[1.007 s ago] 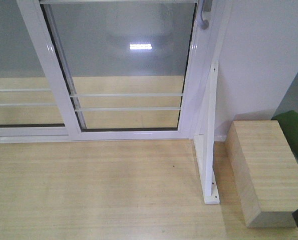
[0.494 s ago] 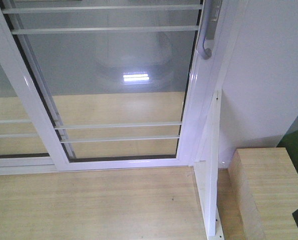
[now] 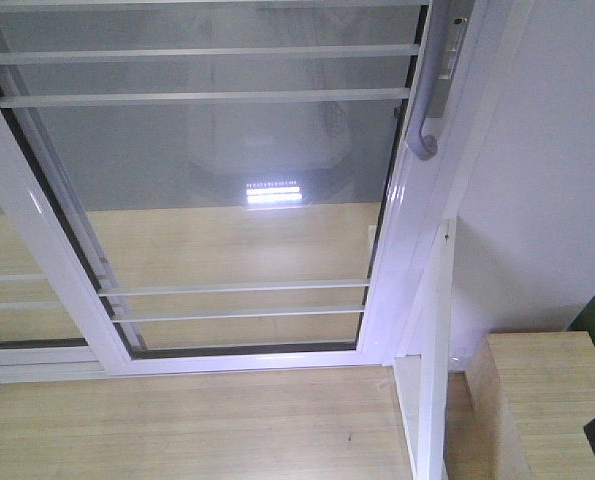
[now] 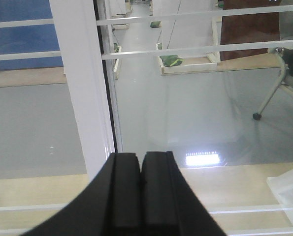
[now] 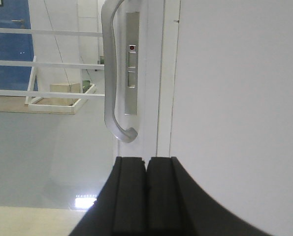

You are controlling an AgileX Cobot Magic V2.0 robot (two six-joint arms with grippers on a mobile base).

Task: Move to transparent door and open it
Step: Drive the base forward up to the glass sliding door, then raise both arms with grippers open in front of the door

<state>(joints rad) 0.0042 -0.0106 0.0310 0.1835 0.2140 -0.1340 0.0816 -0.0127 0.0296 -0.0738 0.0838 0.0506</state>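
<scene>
Glass, clear, in a glossy white frame: the transparent door (image 3: 237,190) fills the upper left and centre of the front view, bottom rail on the far edge of the wood floor (image 3: 177,430). Thin white bars cross it high and low. Grey curved handle (image 3: 424,110) and lock plate (image 5: 131,69) sit on its right stile, next to the white wall (image 3: 547,170). White post (image 3: 434,340) just right of the door's lower right corner. Light wood box (image 3: 537,400) beside the post at the floor's right edge, top closed, contents hidden. Left gripper (image 4: 140,160): black fingers pressed together, empty, facing the glass. Right gripper (image 5: 146,162): fingers together, empty, below the handle, apart from it. Behind the glass, a low white tray frame (image 4: 188,67) holds a green lump (image 4: 171,61).
</scene>
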